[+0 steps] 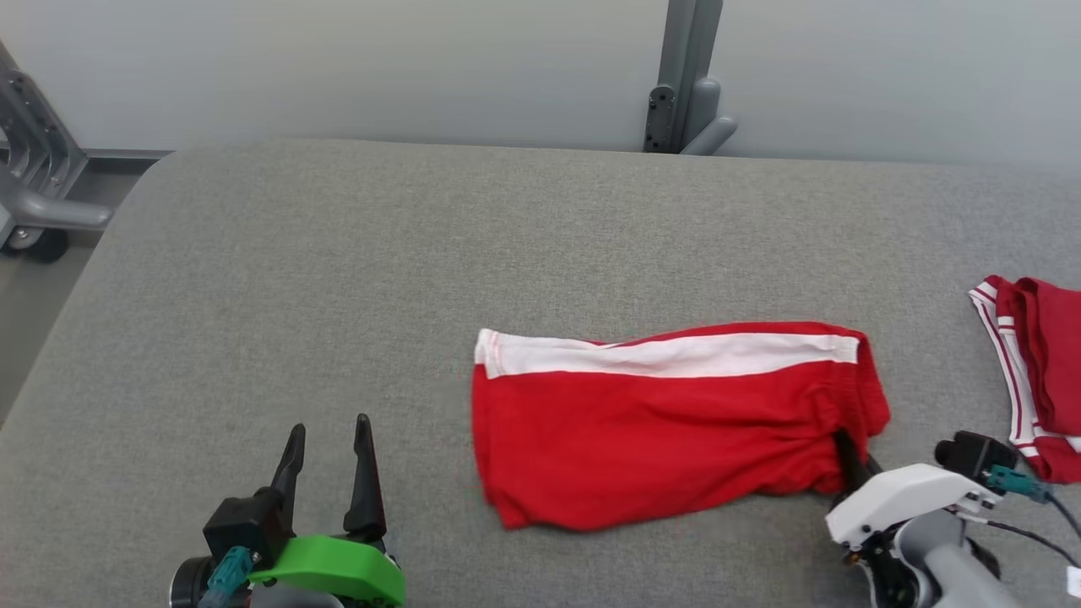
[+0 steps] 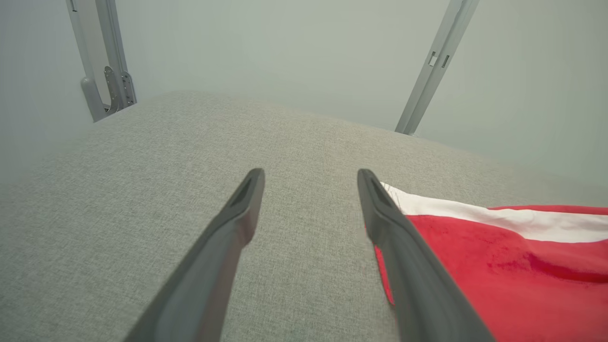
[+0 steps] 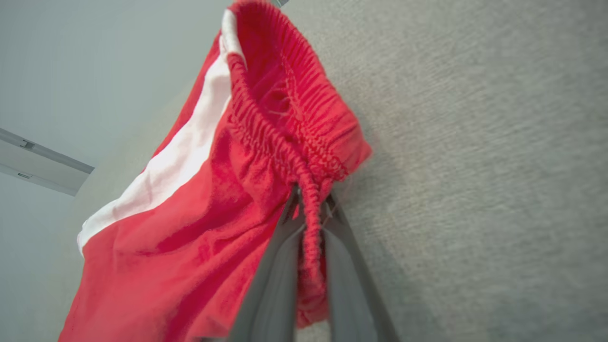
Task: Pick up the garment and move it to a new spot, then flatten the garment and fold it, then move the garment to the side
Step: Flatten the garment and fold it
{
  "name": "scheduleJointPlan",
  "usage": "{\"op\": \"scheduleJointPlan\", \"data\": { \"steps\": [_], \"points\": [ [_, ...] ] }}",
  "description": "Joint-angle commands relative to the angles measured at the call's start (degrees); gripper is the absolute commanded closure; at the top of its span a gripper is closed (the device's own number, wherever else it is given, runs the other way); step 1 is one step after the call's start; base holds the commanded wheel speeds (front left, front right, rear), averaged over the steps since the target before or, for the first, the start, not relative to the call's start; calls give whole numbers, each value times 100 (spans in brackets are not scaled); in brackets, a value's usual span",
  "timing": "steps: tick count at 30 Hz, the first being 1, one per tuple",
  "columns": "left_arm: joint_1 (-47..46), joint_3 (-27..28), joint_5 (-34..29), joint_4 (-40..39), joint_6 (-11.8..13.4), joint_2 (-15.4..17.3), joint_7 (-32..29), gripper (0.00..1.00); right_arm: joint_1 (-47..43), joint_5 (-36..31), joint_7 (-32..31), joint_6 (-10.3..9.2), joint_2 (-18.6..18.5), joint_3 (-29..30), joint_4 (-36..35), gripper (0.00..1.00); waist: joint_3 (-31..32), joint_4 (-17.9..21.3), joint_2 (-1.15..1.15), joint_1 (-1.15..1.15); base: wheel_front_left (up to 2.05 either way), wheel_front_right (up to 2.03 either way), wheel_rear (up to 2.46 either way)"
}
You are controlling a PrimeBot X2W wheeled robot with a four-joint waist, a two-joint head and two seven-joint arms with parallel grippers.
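The garment (image 1: 667, 422) is a pair of red shorts with a white side stripe, lying folded in half on the grey padded table (image 1: 338, 279). My right gripper (image 1: 847, 456) is shut on the elastic waistband at the garment's right end; in the right wrist view the gathered waistband (image 3: 311, 204) is pinched between my right gripper's (image 3: 309, 199) two fingers. My left gripper (image 1: 329, 443) stands open over bare table, left of the garment's leg hem. In the left wrist view the garment (image 2: 513, 266) lies just right of my left gripper (image 2: 311, 178).
Another red garment with white trim (image 1: 1034, 371) lies folded at the table's right side. A grey metal post (image 1: 684, 76) rises behind the far edge, and a grey wheeled frame (image 1: 34, 169) stands off the far left corner.
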State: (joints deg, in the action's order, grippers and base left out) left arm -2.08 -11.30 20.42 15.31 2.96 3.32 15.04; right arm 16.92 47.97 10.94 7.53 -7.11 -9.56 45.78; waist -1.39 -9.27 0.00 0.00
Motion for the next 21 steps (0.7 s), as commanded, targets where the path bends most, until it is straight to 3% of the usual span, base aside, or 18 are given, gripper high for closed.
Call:
{"op": "scheduleJointPlan", "data": {
  "steps": [1, 9, 21],
  "points": [
    [22, -8, -64, 8, -22, -1, 17, 0, -110, -31, -65, -9, -175, 92, -75, 100, 7, 99, 0, 0, 0, 0, 0],
    [41, -82, -44, 57, -29, -22, 17, 0, -401, -195, -444, -8, -716, 729, -380, 100, 41, 260, 0, 0, 0, 0, 0],
    [8, -219, -70, 129, -81, -33, 17, 0, -587, -525, -1000, -5, -355, 1006, -1308, 100, 199, 198, 0, 0, 0, 0, 0]
  ]
}}
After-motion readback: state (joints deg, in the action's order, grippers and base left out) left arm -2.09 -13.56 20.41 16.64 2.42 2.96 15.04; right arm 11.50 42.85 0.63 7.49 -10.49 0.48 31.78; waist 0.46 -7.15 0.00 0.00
